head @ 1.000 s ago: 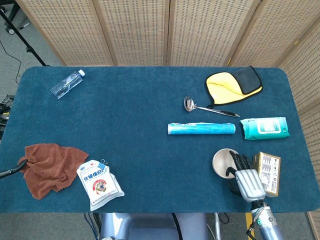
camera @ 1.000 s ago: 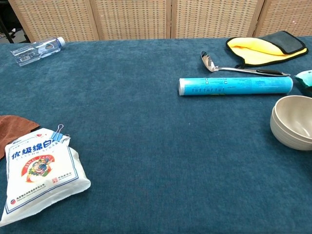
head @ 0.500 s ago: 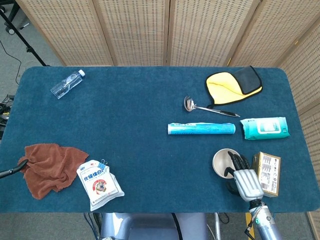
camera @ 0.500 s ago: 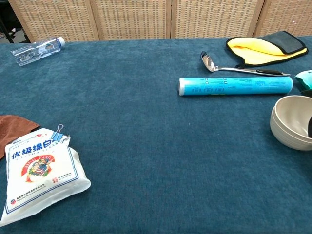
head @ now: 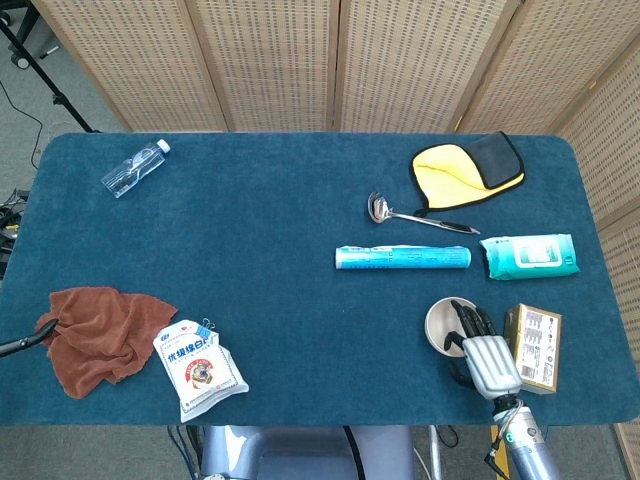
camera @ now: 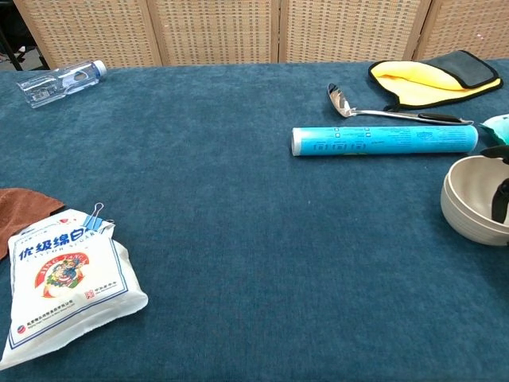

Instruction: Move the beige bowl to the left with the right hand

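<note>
Near the table's front right corner sits the beige bowl (head: 447,324), and the right hand (head: 482,352) is on it, dark fingers (head: 466,318) hooked over the rim and dipping inside, gripping the bowl's right wall. Just right of it lies a tan box (head: 533,347); behind it, a blue tube (head: 402,257).

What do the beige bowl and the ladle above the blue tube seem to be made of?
The round beige bowl looks like matte plastic or a fibre composite: even, dull colour with no glare, though glazed ceramic cannot be ruled out. The long-handled silver ladle looks like polished stainless steel, its cup mirror-bright, with a dark, probably plastic, grip.
</note>
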You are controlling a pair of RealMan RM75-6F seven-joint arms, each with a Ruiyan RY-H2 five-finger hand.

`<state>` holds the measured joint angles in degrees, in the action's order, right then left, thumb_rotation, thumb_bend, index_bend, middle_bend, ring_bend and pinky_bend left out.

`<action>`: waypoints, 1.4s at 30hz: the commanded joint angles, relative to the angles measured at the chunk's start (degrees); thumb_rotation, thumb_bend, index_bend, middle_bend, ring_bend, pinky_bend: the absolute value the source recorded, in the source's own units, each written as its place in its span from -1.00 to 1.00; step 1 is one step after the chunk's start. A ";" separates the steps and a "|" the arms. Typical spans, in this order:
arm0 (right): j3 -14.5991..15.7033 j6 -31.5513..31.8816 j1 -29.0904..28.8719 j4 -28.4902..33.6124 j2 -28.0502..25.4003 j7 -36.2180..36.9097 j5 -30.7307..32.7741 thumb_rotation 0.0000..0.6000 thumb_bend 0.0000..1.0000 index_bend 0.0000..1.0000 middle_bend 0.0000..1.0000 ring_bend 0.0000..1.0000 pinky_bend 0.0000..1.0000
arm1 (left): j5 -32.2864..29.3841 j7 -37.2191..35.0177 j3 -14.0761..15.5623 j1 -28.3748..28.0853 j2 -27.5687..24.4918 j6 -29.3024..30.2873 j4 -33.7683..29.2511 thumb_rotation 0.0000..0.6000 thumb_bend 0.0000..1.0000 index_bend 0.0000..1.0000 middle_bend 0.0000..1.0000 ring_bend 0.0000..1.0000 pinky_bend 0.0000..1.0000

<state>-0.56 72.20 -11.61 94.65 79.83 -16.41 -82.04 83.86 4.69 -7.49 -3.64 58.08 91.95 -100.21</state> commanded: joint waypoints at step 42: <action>-0.27 0.12 -0.26 1.27 -0.44 -1.20 2.27 1.00 0.03 -0.03 -1.00 -1.00 -1.00 | 0.71 0.05 0.64 -0.02 0.02 -0.25 -1.00 -0.34 -1.00 -1.00 -1.00 -1.00 -1.00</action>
<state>-0.83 72.32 -11.87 95.92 79.39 -17.60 -79.78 84.56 4.74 -6.85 -3.66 58.11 91.71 -101.21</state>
